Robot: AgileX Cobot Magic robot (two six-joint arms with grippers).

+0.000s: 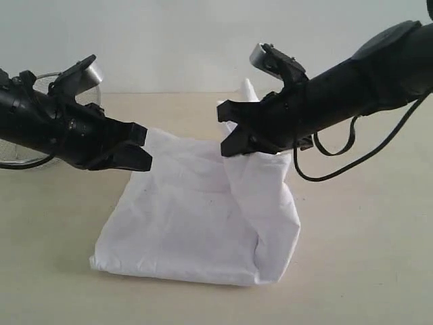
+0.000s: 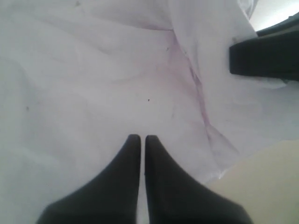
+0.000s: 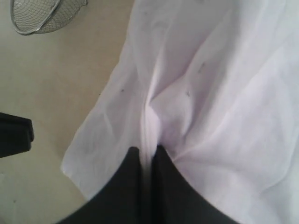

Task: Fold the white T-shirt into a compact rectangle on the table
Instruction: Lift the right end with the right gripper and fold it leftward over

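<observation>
The wide pale beige tabletop (image 1: 365,257) carries the wrinkly white cotton T-shirt (image 1: 196,223) at its middle, far edge lifted. The black left gripper (image 2: 140,139) and black right gripper (image 3: 147,153) both have jaws shut, but only the right one's are clamped on that cloth. A wire-mesh metal bowl (image 3: 42,16) stands apart.

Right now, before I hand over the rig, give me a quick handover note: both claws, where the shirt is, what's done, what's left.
Left claw: shut, empty, near the far edge of the white T-shirt, raised off the table.
Right claw: shut on the same far edge, with cloth bunched between its fingers.
Shirt: mid-table, plain white side showing, near edge lying flat.
Done: it looks folded at least once, into a rough block.
Left: probably carry the raised edge over to the near edge, release, then smooth it into a compact rectangle.
</observation>
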